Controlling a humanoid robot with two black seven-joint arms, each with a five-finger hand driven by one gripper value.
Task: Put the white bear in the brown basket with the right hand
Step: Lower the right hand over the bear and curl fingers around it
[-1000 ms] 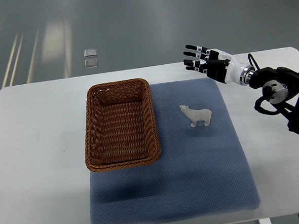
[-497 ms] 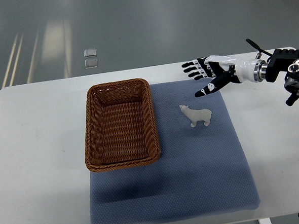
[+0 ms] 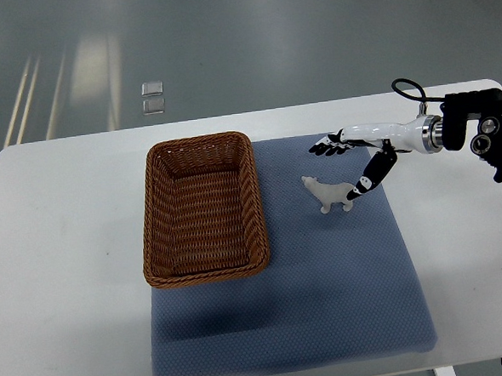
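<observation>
My right hand (image 3: 352, 160) at centre right of frame, arm entering from right edge. Fingers spread wide, holding nothing; thumb tip at bear's rear, other fingertips (image 3: 323, 146) above and beyond it. White bear (image 3: 329, 193) upright on blue mat (image 3: 326, 303), right of centre, near brown basket (image 3: 203, 208) but apart from it. Basket at centre left, nothing visible inside. Grasp not yet made. Remaining, by my judgement: close on bear, lift, carry left, release in basket. Left hand not visible.
</observation>
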